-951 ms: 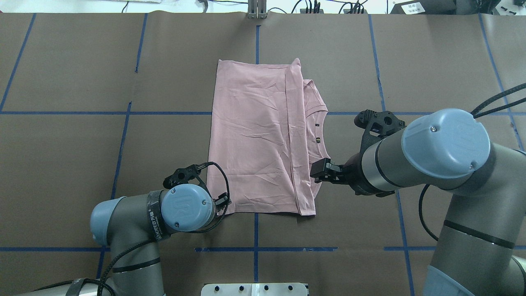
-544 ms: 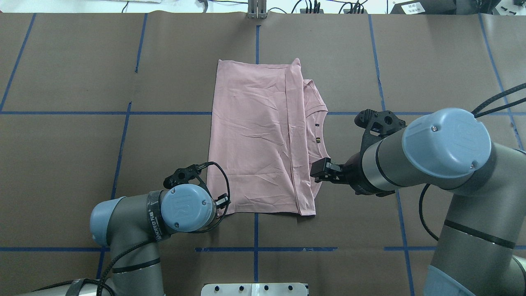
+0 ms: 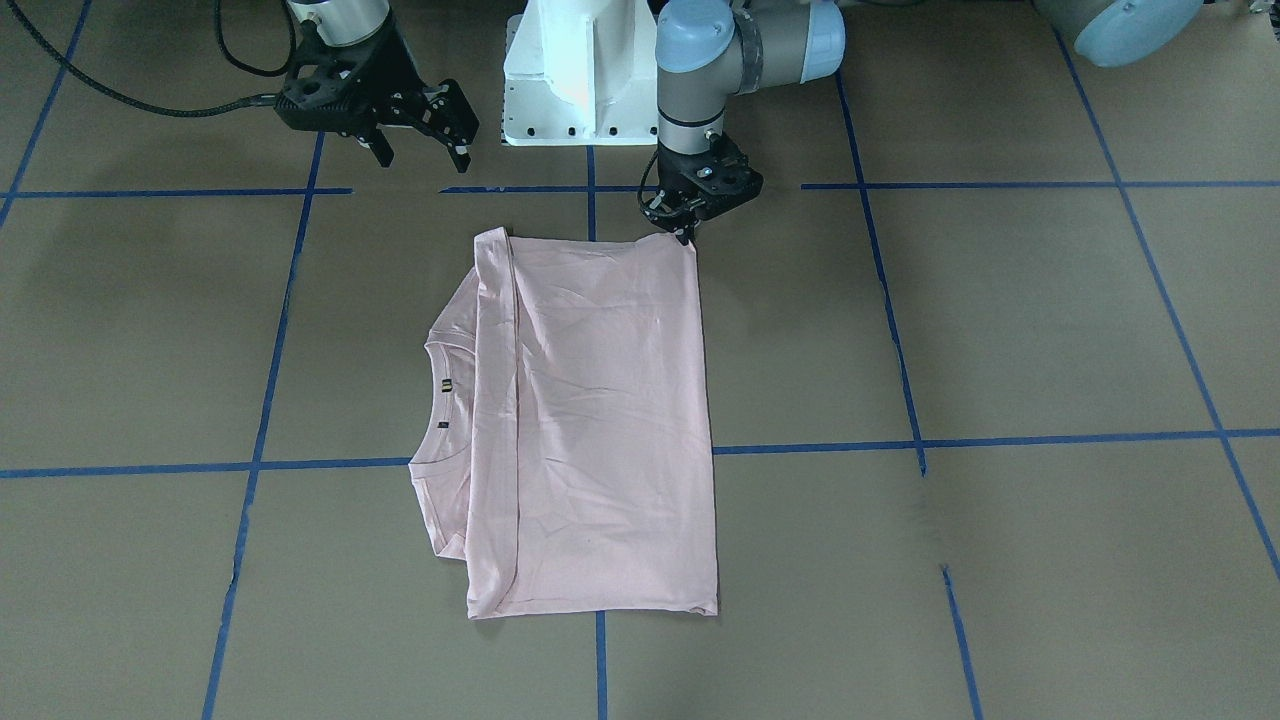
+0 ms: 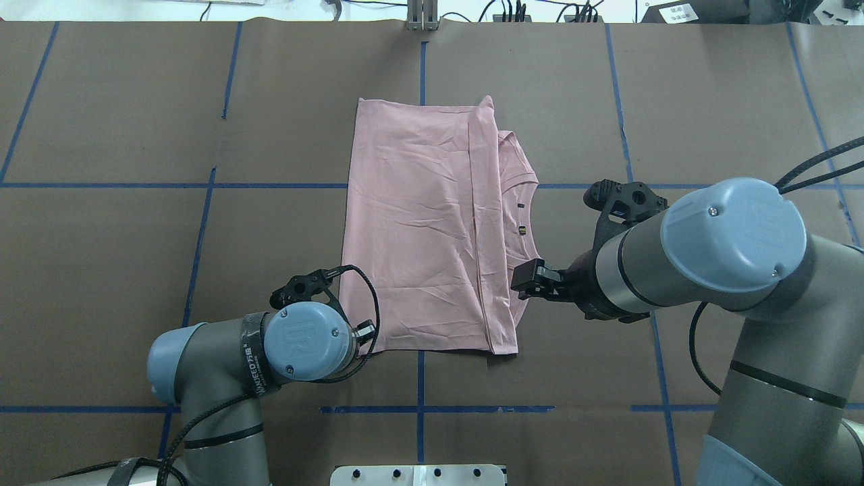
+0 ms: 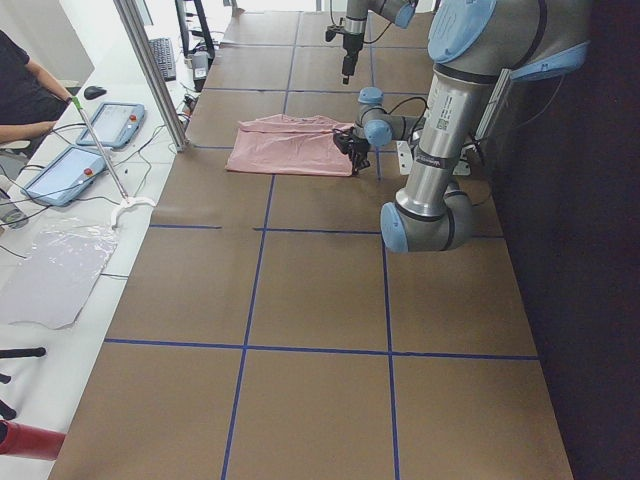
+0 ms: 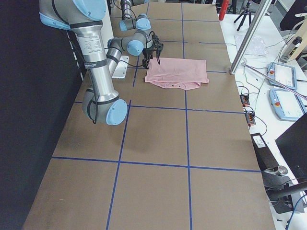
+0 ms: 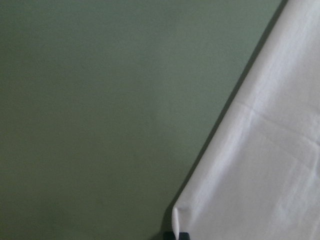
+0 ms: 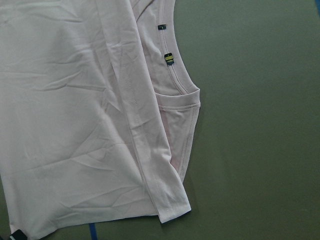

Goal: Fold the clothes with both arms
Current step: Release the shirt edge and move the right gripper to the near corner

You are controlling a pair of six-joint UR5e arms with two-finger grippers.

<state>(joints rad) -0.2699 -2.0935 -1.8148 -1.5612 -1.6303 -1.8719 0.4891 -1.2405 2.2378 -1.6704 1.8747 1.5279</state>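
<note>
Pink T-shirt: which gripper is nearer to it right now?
Left. The left gripper is down at the T-shirt corner nearest the robot. The right gripper hangs open and raised off the collar side, clear of the cloth.

The T-shirt [image 4: 418,229] is soft pink cloth. It is thin, not shiny, and full of little wrinkles. The counter [image 4: 108,270] is covered in flat, dull brown paper with strips of blue tape [image 4: 197,250] stuck on it. The left arm [image 4: 202,358] and right arm [image 4: 776,324] are smooth grey metal tubes with a little shine. Their blue caps [image 4: 732,233] look like smooth plastic. The left hand [image 3: 686,228] and right hand [image 3: 425,150] are black and dull.
</note>
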